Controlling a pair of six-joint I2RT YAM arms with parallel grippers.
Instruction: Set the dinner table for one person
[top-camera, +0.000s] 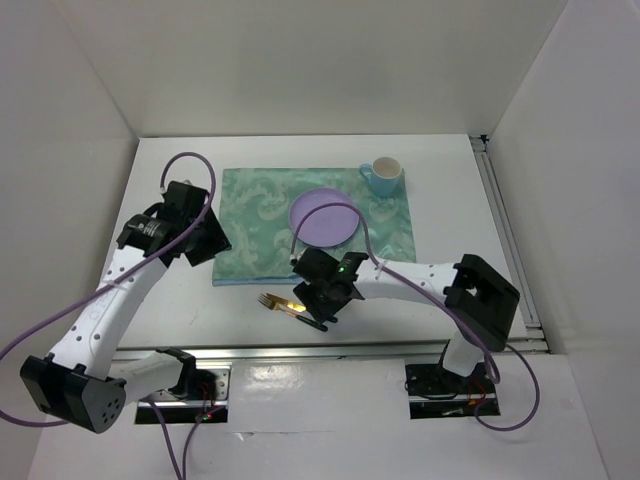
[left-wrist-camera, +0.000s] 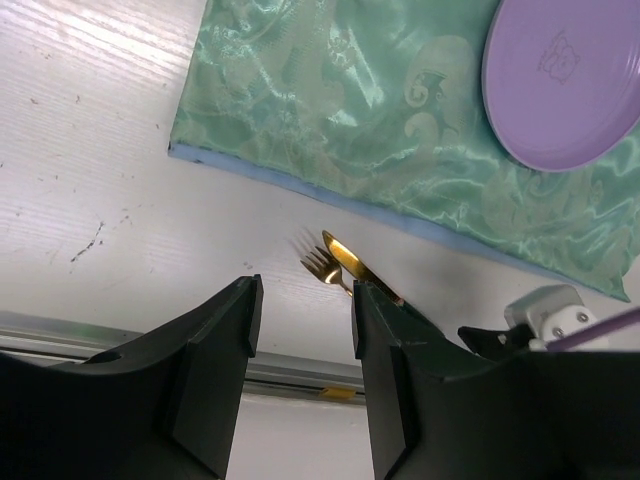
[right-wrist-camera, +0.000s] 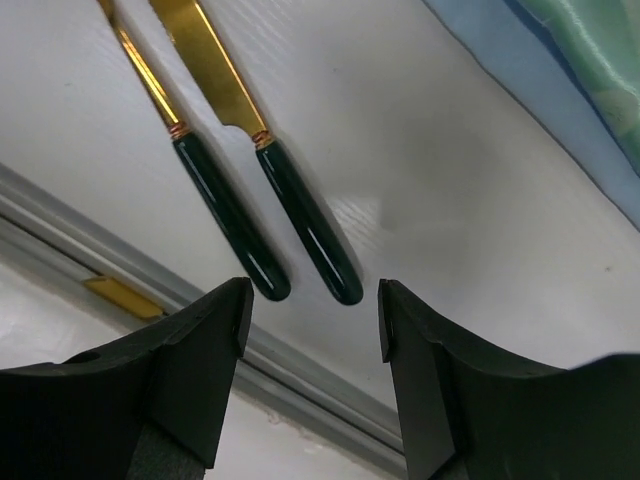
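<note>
A gold fork (top-camera: 270, 300) and a gold knife (top-camera: 292, 307), both with dark green handles, lie side by side on the white dinner table (top-camera: 180, 290) near its front rail. In the right wrist view the fork handle (right-wrist-camera: 225, 232) and knife handle (right-wrist-camera: 305, 225) lie just beyond my open, empty right gripper (right-wrist-camera: 312, 325), which hovers over the handles (top-camera: 322, 300). A purple plate (top-camera: 325, 217) sits on the mint-green cloth (top-camera: 260, 235), a light blue cup (top-camera: 383, 176) at its far right corner. My left gripper (left-wrist-camera: 303, 320) is open and empty, above the table left of the cloth (top-camera: 195, 240).
A metal rail (top-camera: 330, 350) runs along the table's front edge, close to the cutlery. Another rail (top-camera: 505, 235) runs along the right side. White walls enclose the table at left, back and right. The right arm's body (top-camera: 440, 285) stretches across the front right.
</note>
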